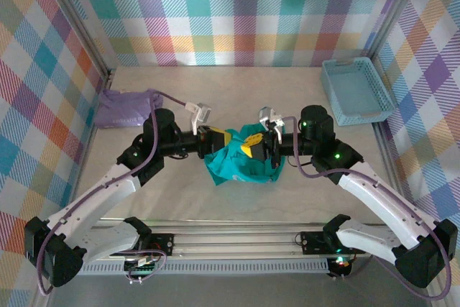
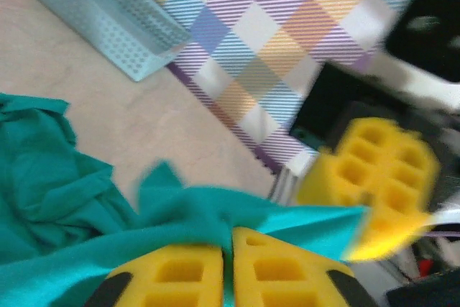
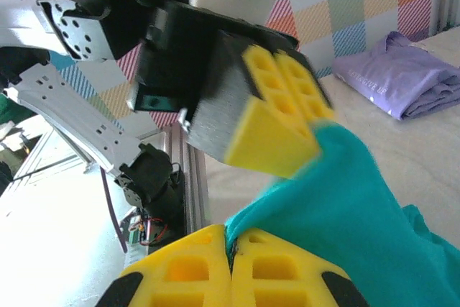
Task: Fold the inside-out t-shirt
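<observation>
Here, the crumpled teal-green cotton t-shirt lies bunched at the middle of the pale table, directly between the two claws. The left gripper is pinched nearly together on a fold of fabric and the right gripper clamped tight on another, the pair facing close together.

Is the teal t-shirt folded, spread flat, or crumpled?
Crumpled: the teal t-shirt forms a wrinkled bunch without straight folded edges.

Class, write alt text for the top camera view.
The left claw and right claw both pinch a crumpled teal t-shirt in the middle. A folded lavender garment lies far left, a blue basket far right.
</observation>
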Action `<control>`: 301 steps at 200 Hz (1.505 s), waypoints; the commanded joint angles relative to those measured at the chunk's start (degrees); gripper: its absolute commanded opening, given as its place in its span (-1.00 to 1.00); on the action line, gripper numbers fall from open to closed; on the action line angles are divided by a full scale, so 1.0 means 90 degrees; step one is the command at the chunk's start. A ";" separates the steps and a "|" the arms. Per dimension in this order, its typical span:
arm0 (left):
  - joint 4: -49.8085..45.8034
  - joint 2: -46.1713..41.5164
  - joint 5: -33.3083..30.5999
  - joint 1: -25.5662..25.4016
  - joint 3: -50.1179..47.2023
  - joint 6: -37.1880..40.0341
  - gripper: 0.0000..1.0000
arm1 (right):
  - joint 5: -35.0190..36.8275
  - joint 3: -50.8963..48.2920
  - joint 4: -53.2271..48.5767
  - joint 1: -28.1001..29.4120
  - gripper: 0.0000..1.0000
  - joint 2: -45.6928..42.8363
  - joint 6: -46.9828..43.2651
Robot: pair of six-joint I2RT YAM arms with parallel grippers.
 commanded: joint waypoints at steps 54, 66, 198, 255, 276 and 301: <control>-0.1373 -0.0401 -0.1534 -0.0121 -0.0087 0.0722 -0.15 | 0.1690 0.0768 -0.0169 0.0516 -1.00 0.0558 0.0877; -0.1403 -0.0635 -0.1601 -0.0124 -0.0255 0.0727 -0.10 | 0.1720 0.0833 -0.0215 0.0511 -1.00 0.0635 0.0961; 0.0022 0.0072 -0.1276 -0.0743 -0.0086 0.0703 -0.96 | 0.1793 0.0867 -0.0272 0.0493 -0.94 0.0651 0.1593; 0.0237 -0.0414 -0.0032 -0.0391 -0.0521 0.0549 -1.00 | 0.2821 0.0294 -0.1375 0.0407 -0.06 -0.0389 -0.0663; 0.0143 -0.0444 0.0146 -0.0366 -0.0481 0.0574 -1.00 | 0.2534 0.0006 -0.1321 0.0408 0.01 -0.0557 -0.1538; 0.0048 -0.0435 0.0232 -0.0368 -0.0421 0.0619 -1.00 | 0.2333 -0.0205 -0.1063 0.0408 0.04 -0.0481 -0.1829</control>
